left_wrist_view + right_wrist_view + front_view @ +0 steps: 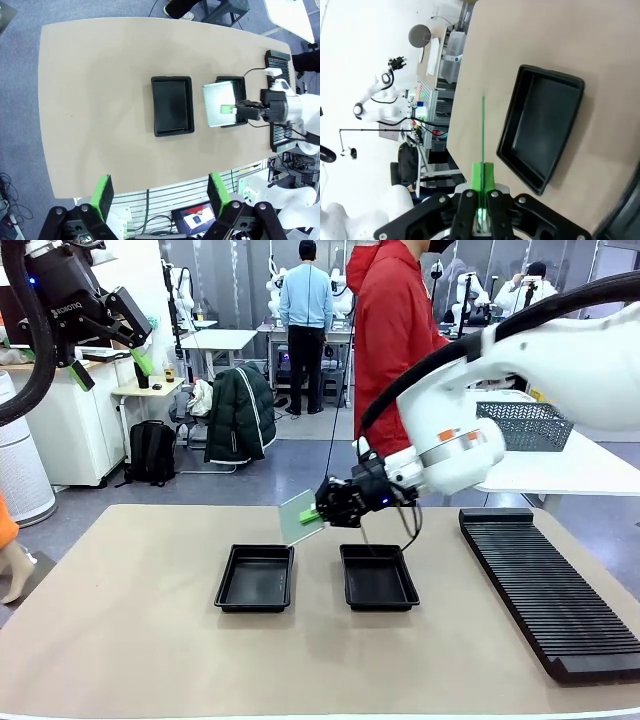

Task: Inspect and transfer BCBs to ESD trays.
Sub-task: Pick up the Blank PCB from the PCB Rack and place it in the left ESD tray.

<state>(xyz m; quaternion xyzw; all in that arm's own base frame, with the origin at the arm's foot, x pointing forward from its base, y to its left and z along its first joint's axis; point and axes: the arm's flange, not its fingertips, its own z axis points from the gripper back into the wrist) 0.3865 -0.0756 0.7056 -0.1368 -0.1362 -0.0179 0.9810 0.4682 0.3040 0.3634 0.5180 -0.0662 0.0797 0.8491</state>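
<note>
Green pads of the right gripper (318, 512) are pinched tight on one edge of a BCB (297, 517), a thin green board held in the air, tilted and clear of the table (120, 620). From the front it hangs just above and behind the gap between the two ESD trays (255, 578), which lie side by side on the tan tabletop, near each other but not touching. Seen from high above in the left wrist view, the board overlaps the near rim of the tray closer to the rack (545, 590). The right wrist view catches it edge-on, a thin green line rising from between the closed fingers (488, 175), with one black tray just beside it. The left gripper (110, 365) is raised high over the table's left side, its jaws spread wide with nothing between them. A person (395, 330) in a red jacket stands at the far side, behind the right arm
</note>
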